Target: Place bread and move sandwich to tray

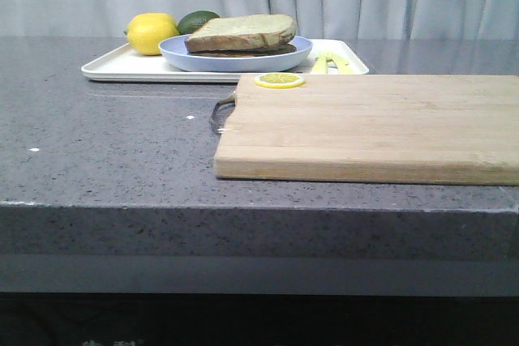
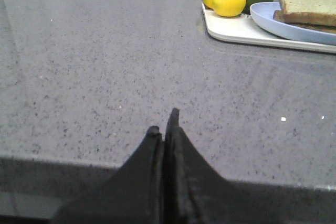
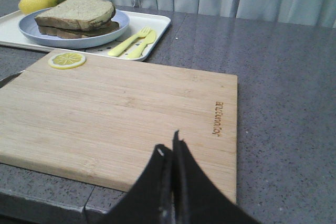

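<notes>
The thick domed bread slice [image 1: 243, 30] lies on top of the sandwich, on the pale-blue plate [image 1: 235, 60], which stands on the white tray [image 1: 122, 66] at the back left. A darker slice shows beneath it; the egg is hidden. The stack also shows in the left wrist view [image 2: 310, 10] and the right wrist view [image 3: 79, 11]. My left gripper [image 2: 163, 120] is shut and empty over bare grey table near the front edge. My right gripper [image 3: 168, 141] is shut and empty above the near edge of the wooden cutting board [image 3: 115, 108]. Neither gripper shows in the front view.
The cutting board [image 1: 373, 127] fills the right front of the table, with a lemon slice [image 1: 280, 80] on its far left corner. On the tray stand a lemon [image 1: 152, 34], an avocado [image 1: 197, 20] and yellow cutlery [image 1: 332, 62]. Curtains hang behind.
</notes>
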Action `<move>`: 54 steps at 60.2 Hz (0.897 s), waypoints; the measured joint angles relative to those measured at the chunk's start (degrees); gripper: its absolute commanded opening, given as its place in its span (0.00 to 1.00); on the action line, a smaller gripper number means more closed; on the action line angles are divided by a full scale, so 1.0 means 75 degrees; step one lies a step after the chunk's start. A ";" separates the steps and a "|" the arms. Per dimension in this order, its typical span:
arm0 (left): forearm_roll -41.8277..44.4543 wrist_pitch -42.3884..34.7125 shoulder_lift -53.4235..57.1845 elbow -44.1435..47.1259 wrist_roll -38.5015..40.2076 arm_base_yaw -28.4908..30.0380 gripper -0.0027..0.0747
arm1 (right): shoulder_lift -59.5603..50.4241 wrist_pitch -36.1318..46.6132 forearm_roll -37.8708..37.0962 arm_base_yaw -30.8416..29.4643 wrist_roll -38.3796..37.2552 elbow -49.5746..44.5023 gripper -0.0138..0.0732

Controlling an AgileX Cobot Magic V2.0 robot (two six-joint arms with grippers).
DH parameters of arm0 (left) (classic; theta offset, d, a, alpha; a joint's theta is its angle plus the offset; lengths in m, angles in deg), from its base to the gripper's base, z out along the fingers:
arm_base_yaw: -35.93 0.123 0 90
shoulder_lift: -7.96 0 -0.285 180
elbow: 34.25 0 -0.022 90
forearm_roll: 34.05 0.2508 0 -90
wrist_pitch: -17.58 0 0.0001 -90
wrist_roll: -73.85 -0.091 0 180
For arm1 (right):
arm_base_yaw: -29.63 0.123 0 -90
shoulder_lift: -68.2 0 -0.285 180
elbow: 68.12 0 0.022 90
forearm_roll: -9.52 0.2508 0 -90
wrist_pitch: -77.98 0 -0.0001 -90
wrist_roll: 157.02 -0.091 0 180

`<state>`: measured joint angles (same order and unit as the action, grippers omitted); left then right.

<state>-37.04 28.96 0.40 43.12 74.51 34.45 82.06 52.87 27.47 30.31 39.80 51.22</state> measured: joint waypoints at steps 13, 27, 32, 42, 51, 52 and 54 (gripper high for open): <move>0.0000 -0.0092 0.0000 0.0000 0.0000 0.0000 0.01 | 0.0000 0.0000 0.0000 0.0000 0.0000 0.0000 0.09; 0.0000 -0.0095 0.0000 0.0000 0.0000 0.0000 0.01 | 0.0000 0.0000 0.0000 0.0000 0.0000 0.0000 0.09; 0.0000 -0.0095 0.0000 0.0000 0.0000 0.0000 0.01 | 0.0000 0.0000 0.0000 0.0000 0.0000 0.0000 0.09; 0.0000 -0.0095 0.0000 0.0000 0.0000 0.0000 0.01 | 0.0000 0.0000 0.0000 0.0000 0.0000 0.0000 0.09; 0.0000 -0.0095 0.0000 0.0000 0.0000 0.0000 0.01 | 0.0000 0.0000 0.0000 0.0000 0.0000 0.0000 0.09; 0.0000 -0.0095 0.0000 0.0000 0.0000 0.0000 0.01 | 0.0000 0.0000 0.0000 0.0000 0.0000 0.0000 0.09; 0.0000 -0.0095 0.0000 0.0000 0.0000 0.0000 0.01 | 0.0000 0.0000 0.0000 0.0000 0.0000 0.0000 0.09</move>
<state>-37.04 28.25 0.40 43.12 74.51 34.45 82.06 52.87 27.47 30.31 39.80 51.22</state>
